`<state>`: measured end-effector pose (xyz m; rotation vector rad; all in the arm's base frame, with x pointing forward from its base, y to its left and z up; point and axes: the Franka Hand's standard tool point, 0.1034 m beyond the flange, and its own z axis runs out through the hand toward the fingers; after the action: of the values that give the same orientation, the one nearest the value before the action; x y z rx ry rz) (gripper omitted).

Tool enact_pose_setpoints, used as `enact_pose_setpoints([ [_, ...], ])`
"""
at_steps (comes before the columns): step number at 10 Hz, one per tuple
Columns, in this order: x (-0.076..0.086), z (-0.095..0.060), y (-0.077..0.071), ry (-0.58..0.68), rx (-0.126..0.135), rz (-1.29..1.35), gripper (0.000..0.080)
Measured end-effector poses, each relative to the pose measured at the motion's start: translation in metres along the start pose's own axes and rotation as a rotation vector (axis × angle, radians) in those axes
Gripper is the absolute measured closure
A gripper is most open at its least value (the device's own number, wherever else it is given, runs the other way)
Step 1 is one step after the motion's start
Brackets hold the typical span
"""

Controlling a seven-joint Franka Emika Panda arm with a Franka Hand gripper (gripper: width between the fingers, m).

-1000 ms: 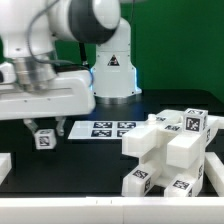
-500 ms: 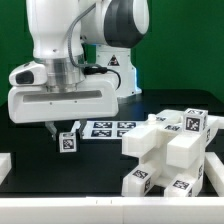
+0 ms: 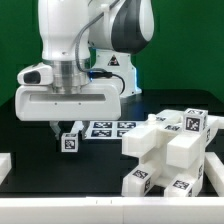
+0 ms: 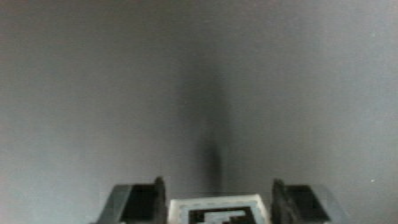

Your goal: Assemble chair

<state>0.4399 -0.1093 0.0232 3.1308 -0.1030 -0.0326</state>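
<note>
The partly built chair (image 3: 172, 152) is a blocky white structure with small black-and-white tags, on the black table at the exterior view's right. My gripper (image 3: 68, 132) hangs left of it, above the table, shut on a small white tagged block (image 3: 69, 142). In the wrist view the block (image 4: 217, 211) sits between the two dark fingers (image 4: 139, 198), its tag facing the camera. Beyond it the wrist view shows only blurred grey.
The marker board (image 3: 108, 128) lies flat on the table behind the gripper, in front of the arm's base (image 3: 112, 72). A white rim piece (image 3: 4, 165) shows at the exterior view's left edge. A white bar (image 3: 60, 212) runs along the front.
My gripper has moved toward the exterior view's right with the small block in it, from the left edge to just left of the marker board. The chair structure has not moved.
</note>
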Motion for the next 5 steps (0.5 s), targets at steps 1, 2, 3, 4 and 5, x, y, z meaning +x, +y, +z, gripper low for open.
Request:
enact_pose_setpoints([
  [1,0.0,0.0,0.0,-0.001,0.0,0.07,0.0517],
  [2,0.0,0.001,0.0,-0.001,0.0,0.1,0.0517],
  [3,-0.005,0.002,-0.001,-0.031,0.013,0.03,0.0517],
  [4,-0.009,0.003,0.002,-0.042,0.021,-0.014,0.0517],
  [5,-0.012,0.004,0.007,-0.046,0.024,-0.107,0.0517],
])
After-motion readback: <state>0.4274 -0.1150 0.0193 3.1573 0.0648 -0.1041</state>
